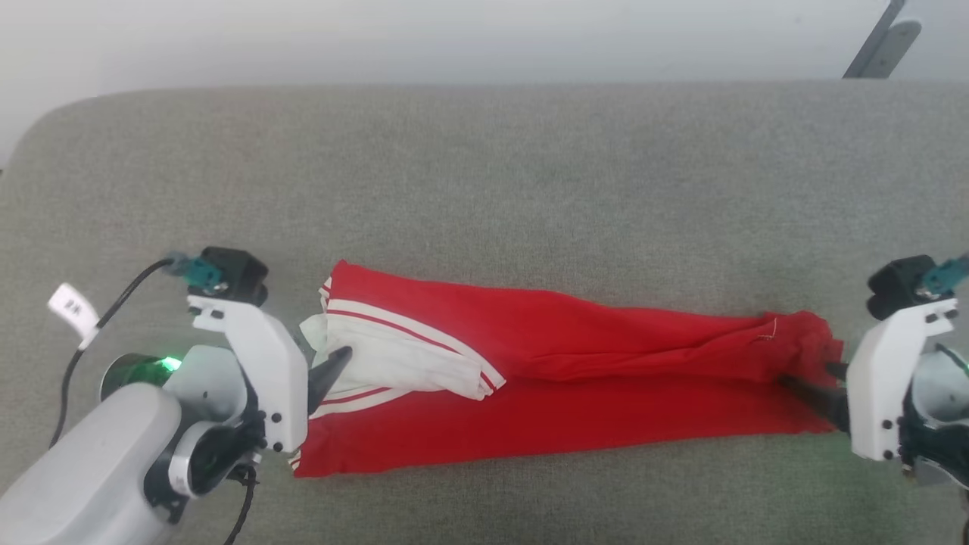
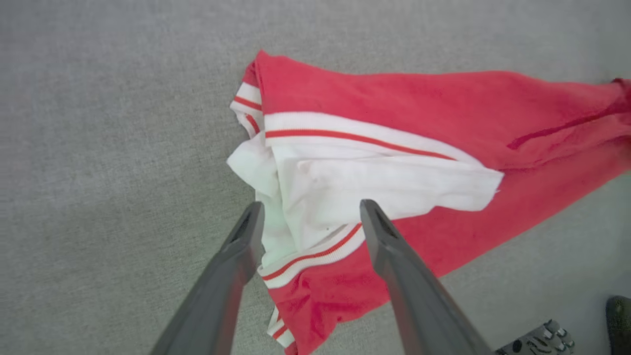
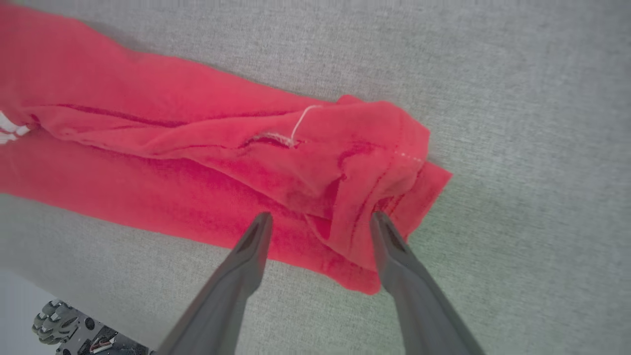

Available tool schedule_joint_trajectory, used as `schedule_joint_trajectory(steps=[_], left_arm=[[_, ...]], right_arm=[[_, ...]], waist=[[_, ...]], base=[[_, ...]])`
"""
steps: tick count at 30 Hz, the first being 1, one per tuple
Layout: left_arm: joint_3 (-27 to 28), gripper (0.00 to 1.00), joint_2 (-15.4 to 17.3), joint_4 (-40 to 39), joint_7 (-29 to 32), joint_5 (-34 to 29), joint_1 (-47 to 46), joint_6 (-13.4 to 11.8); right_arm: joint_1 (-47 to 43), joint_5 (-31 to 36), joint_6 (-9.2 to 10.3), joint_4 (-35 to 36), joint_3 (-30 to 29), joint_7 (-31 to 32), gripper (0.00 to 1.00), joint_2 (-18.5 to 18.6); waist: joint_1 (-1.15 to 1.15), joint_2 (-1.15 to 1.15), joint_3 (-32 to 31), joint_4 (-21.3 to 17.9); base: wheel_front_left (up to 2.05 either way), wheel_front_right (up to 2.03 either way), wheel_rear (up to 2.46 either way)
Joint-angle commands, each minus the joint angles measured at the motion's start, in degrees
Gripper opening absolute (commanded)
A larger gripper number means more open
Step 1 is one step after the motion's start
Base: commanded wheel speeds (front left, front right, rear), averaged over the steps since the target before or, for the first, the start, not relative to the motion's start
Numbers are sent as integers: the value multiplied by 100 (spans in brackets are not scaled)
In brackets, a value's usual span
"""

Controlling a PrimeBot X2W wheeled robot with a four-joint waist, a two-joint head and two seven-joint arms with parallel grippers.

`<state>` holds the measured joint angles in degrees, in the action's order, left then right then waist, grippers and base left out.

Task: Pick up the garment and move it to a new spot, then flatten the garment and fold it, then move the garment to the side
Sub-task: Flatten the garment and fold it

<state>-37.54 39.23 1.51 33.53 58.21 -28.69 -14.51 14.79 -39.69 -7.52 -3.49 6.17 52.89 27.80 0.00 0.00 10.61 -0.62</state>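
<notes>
Grey fabric-covered tabletop [image 1: 484, 151] is noted. On its near half the garment [image 1: 575, 393] is seen stretched left to right, white lining turned out at the left end. The left gripper [image 2: 311, 207] is held apart astride that lining. The right gripper [image 3: 320, 217] is likewise spread, astride the bunched red right end. A pale wall [image 1: 454, 38] is seen beyond the far edge.

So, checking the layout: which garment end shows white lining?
The garment end by the left gripper: white lining and striped bands show there; the end by the right gripper is all red.
</notes>
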Motion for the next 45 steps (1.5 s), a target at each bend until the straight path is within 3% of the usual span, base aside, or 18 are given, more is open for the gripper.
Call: schedule_joint_trajectory(steps=[1,11,21,27,33,34,36,45], left_arm=[[75,100,34,-59,-173,37,145,13],[475,100,167,-372,-1740,-346,822,137],[973,100,146,-123,-3251,-538,1436,50],[1269,100,-30,111,-4121,-562,1791,-13],[1461,100,-241,433,-4657,-523,2076,71],[1491,100,-282,486,-4705,-533,2106,93],[1566,100,-382,578,-4776,-510,2160,161],[2057,100,-737,851,-4881,-644,2350,426]], right_arm=[[-112,63,7,89,-119,33,100,-35],[-264,661,6,136,-1091,-135,100,-408],[-154,775,5,-622,-1522,7,100,-563],[9,552,5,-1307,-1398,18,100,-524],[113,169,3,-1869,-804,193,100,-497],[117,76,2,-1915,-688,202,52,-475],[150,-95,1,-1944,-475,168,0,-403],[301,-648,4,-1889,-274,-128,0,57]], waist=[[0,0,-75,9],[0,0,-215,119],[0,0,-147,413],[0,0,-68,666],[0,0,-22,881],[0,0,-14,915],[0,0,-4,962],[0,0,-21,936]], base=[[0,0,0],[0,0,0],[0,0,0],[0,0,0],[0,0,0],[0,0,0],[0,0,0],[0,0,0]])
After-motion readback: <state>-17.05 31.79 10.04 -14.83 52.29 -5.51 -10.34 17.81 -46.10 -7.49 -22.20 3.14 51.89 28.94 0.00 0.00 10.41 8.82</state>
